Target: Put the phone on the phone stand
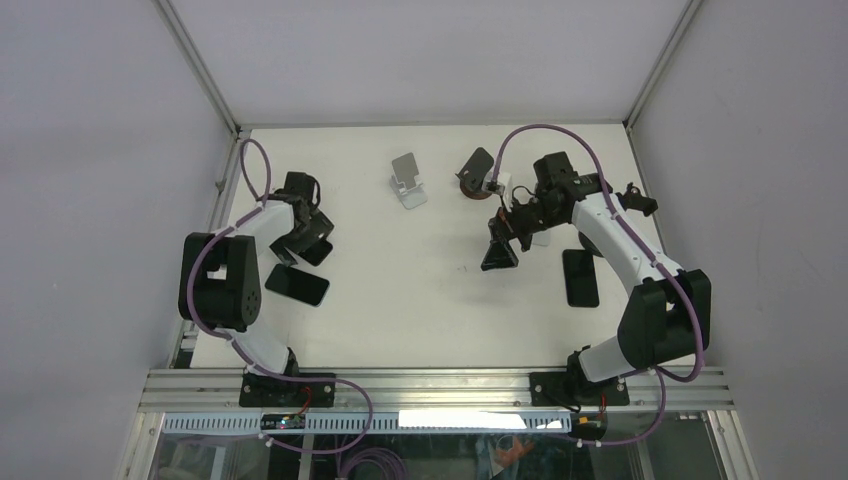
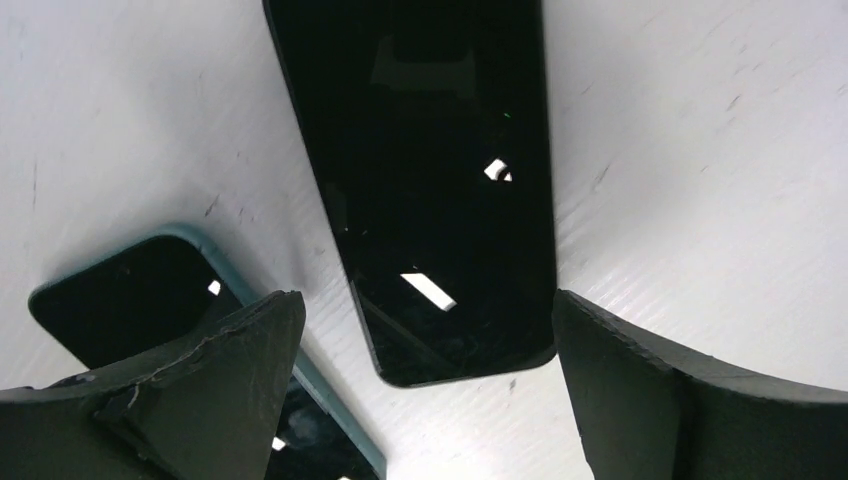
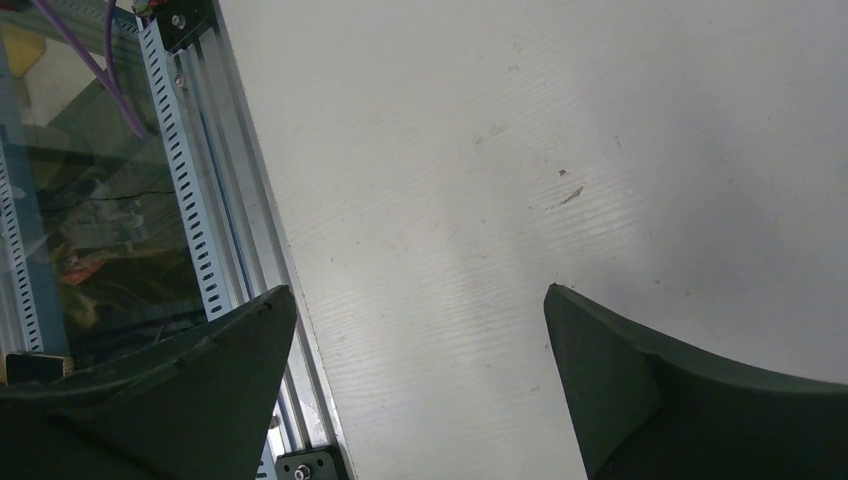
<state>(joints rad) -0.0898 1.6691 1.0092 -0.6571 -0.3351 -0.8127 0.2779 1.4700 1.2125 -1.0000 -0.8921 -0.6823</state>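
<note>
The left claw (image 2: pixel 427 302), wide open, hangs over the phone (image 2: pixel 440 180) flat on the counter (image 2: pixel 700 150), long axis running away between its fingers (image 2: pixel 230 370), clear only at the wrist. Only the top view shows the phone stand (image 1: pixel 408 182), well apart; the right claw (image 3: pixel 420 300) is open, empty.

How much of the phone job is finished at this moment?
Done: nothing, the silver phone stand is empty. In hand: the open left tool straddles the black glossy phone lying flat, not gripping. Left: grip, lift, set it on the stand.
</note>
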